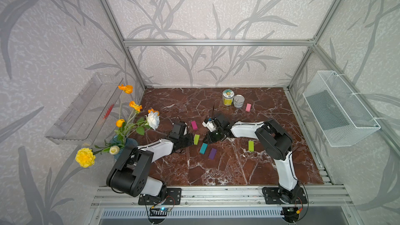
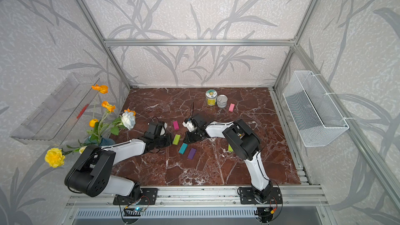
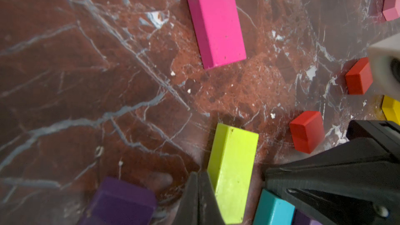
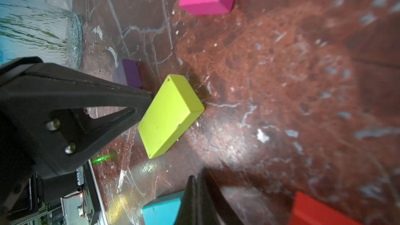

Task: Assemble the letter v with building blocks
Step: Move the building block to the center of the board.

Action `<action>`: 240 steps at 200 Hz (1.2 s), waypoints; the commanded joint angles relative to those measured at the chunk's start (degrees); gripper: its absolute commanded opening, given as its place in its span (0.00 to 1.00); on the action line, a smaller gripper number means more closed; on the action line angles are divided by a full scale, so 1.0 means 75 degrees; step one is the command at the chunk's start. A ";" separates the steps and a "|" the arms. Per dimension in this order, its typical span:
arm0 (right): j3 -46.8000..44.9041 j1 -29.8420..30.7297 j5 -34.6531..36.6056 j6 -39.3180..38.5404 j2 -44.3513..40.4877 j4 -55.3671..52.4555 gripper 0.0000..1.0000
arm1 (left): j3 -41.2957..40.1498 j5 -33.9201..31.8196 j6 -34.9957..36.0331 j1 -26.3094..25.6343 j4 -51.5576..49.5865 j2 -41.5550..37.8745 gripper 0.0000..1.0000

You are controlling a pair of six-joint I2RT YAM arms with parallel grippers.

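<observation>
One lime block (image 2: 230, 148) half hidden behind right arm (image 2: 240, 141), left hand (image 3: 197, 182), right hand (image 4: 194, 187) both closed, empty

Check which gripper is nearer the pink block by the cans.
Right. Right gripper sits beside the lime block on the pink block side; left gripper sits across it, farther away.

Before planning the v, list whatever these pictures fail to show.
- Red cubes: hidden by the right arm in both top views.
- Yellow block: cut off by the left wrist view's edge.
- Second lime block: half hidden behind that arm in a top view.
</observation>
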 commanded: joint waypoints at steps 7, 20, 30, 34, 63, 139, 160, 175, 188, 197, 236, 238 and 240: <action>0.0059 0.0074 0.0029 0.0105 -0.0039 0.0064 0.01 | -0.0206 0.0061 -0.0061 -0.0104 -0.0391 -0.0085 0.00; 0.0134 0.0074 0.0086 0.0089 0.0009 0.0011 0.01 | -0.0217 0.0119 -0.0063 -0.0139 -0.0287 -0.0041 0.00; 0.0197 0.0074 0.0162 0.0048 0.0056 -0.0074 0.01 | -0.0194 0.0172 -0.0034 -0.0152 -0.0214 0.0048 0.00; 0.0229 0.0074 0.0190 0.0031 0.0079 -0.0117 0.01 | -0.0163 0.0179 -0.0021 -0.0152 -0.0191 0.0085 0.00; 0.0502 0.0074 0.0253 -0.0098 0.0227 -0.0344 0.01 | -0.0065 0.0355 -0.0033 -0.0152 -0.0023 0.0406 0.00; 0.1038 0.0074 0.0377 -0.0250 0.0633 -0.0766 0.01 | -0.0004 0.0507 -0.0076 -0.0199 0.0139 0.0548 0.00; 0.1219 0.0074 0.0451 -0.0362 0.0712 -0.0942 0.01 | 0.0021 0.0487 -0.0076 -0.0211 0.0130 0.0609 0.00; 0.1395 0.0074 0.0510 -0.0471 0.0798 -0.1110 0.01 | 0.0050 0.0484 -0.0063 -0.0211 0.0144 0.0690 0.00; 0.1536 0.0074 0.0574 -0.0561 0.0856 -0.1254 0.01 | 0.0130 0.0493 -0.0041 -0.0211 0.0113 0.0788 0.00; 0.1613 0.0074 0.0620 -0.0629 0.0888 -0.1344 0.01 | 0.0196 0.0513 -0.0028 -0.0211 0.0088 0.0869 0.00; 0.1868 0.0074 0.0931 -0.0918 0.0964 -0.1705 0.02 | 0.0241 0.0541 -0.0133 -0.0211 0.0188 0.0981 0.00; 0.1882 0.0074 0.0941 -0.0928 0.0973 -0.1720 0.01 | 0.0234 0.0533 -0.0137 -0.0211 0.0188 0.0984 0.00; 0.1886 0.0074 0.0950 -0.0940 0.0972 -0.1730 0.01 | 0.0229 0.0532 -0.0144 -0.0211 0.0188 0.0976 0.00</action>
